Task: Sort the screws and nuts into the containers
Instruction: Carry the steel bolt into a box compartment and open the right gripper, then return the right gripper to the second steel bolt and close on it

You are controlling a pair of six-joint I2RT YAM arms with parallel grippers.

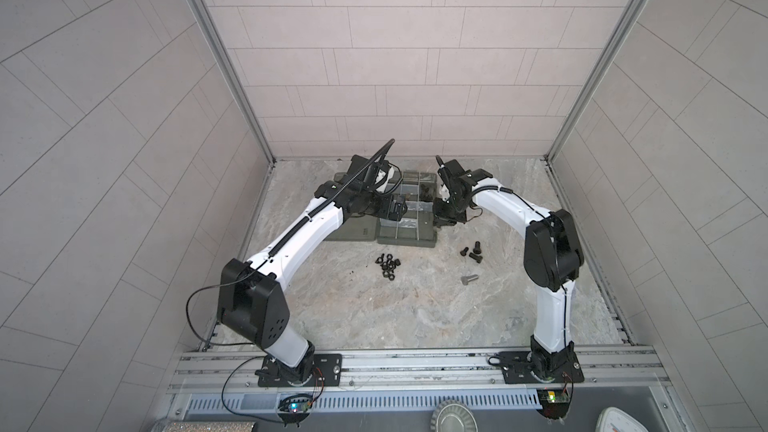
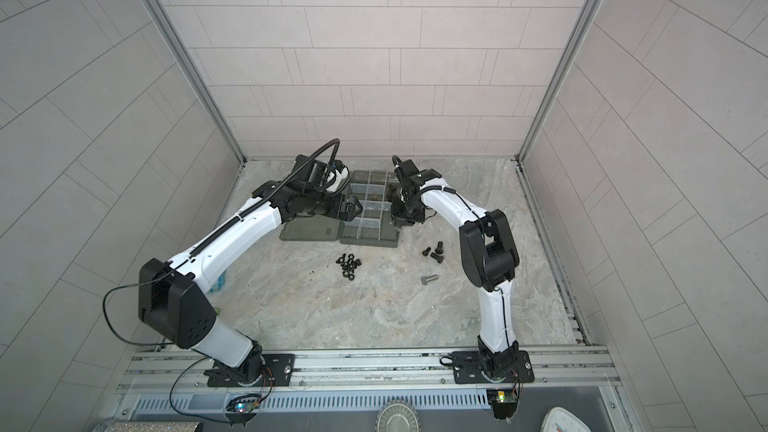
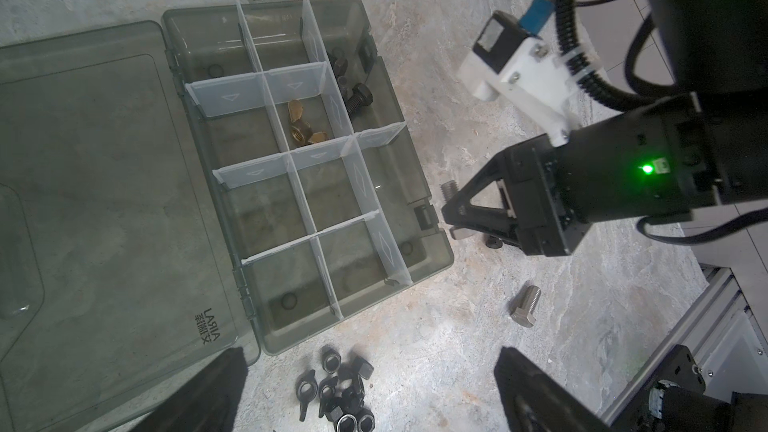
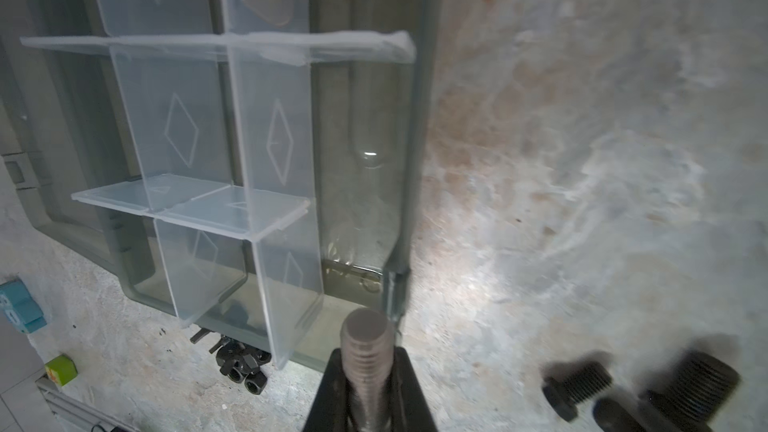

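My right gripper is shut on a silver screw, just outside the right wall of the smoky grey organizer box, whose divided containers lie open. One far-right container holds black screws. A pile of black nuts lies on the table in front of the box. My left gripper hangs open above the box's left side, with the nuts showing between its fingers. More black screws and a silver screw lie loose at the right.
The box's flat lid lies open to its left. Brass wing nuts sit in a middle compartment. A small blue object shows under the left arm. Walls enclose three sides and a metal rail runs along the front.
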